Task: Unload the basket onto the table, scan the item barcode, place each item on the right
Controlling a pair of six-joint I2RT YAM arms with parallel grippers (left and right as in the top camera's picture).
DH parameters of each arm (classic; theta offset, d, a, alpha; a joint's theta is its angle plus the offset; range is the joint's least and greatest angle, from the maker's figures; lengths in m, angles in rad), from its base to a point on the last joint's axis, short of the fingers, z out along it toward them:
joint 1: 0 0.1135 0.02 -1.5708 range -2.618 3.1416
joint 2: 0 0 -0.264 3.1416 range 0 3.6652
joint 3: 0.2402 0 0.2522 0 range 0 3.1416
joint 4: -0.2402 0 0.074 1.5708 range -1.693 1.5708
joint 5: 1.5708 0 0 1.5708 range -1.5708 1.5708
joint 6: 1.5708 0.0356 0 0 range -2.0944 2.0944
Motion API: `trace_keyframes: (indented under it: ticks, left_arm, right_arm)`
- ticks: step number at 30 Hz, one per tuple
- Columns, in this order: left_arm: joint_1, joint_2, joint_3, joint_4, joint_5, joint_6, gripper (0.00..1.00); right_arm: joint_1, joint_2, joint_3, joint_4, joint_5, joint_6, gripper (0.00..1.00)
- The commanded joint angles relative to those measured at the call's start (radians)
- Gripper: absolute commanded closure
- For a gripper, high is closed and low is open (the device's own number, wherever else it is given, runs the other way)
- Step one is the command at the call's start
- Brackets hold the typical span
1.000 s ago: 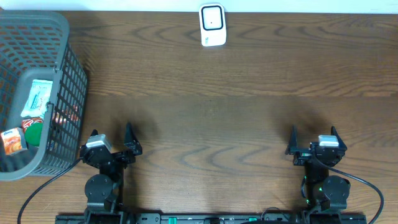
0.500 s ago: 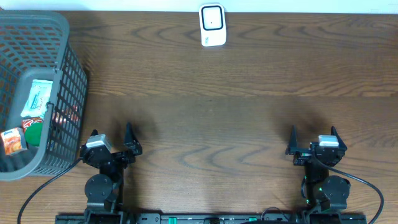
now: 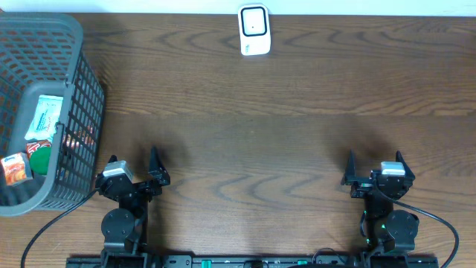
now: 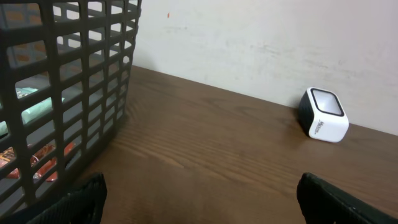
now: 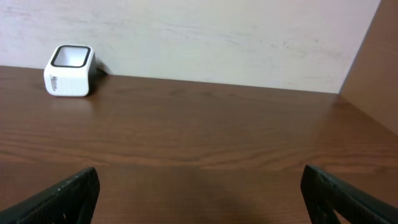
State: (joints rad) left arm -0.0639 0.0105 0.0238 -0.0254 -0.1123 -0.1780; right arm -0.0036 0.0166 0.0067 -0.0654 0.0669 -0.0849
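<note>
The barcode scanner (image 3: 253, 30) is a small white box with rounded corners and a dark, square window on its face. It stands at the far edge of the wooden table (image 3: 282, 149), near the middle, close to the wall and tilted slightly. The items lie well apart from it in a grey mesh basket (image 3: 83, 89) at the table's left end: a white-and-green packet (image 3: 44, 117) lying flat, a red-and-green item (image 3: 41, 152) just below it, and an orange snack packet (image 3: 15, 168) at the near left. No barcode can be made out on any of them.
</note>
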Motion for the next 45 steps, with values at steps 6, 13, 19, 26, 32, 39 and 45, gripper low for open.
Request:
trace_keyframes:
  ticks: [6,13,19,26,32,39,45]
  left_arm:
    - [-0.005,0.000,-0.020,-0.034,-0.038,0.021,0.02]
    - [-0.005,0.000,-0.020,-0.034,-0.038,0.021,0.02]
    - [-0.005,0.000,-0.020,-0.034,-0.038,0.021,0.02]
    - [-0.005,0.000,-0.020,-0.035,-0.038,0.021,0.02]
    - [-0.005,0.000,-0.020,-0.034,-0.038,0.021,0.02]
    - [-0.005,0.000,-0.020,-0.033,-0.037,0.020,0.02]
    - [-0.005,0.000,-0.019,-0.035,-0.023,0.020,0.02]
  right_arm:
    - [0.011,-0.010,-0.001,-0.003,0.009,-0.010,0.01]
    - [0.011,-0.010,-0.001,-0.003,0.010,-0.010,0.01]
    - [0.011,-0.010,-0.001,-0.003,0.010,-0.010,0.01]
    - [0.011,-0.010,-0.001,-0.003,0.009,-0.010,0.01]
    - [0.011,-0.010,-0.001,-0.003,0.010,-0.010,0.01]
    - [0.011,-0.010,-0.001,-0.003,0.009,-0.010,0.01]
    - [0.011,-0.010,-0.001,-0.003,0.010,-0.010,0.01]
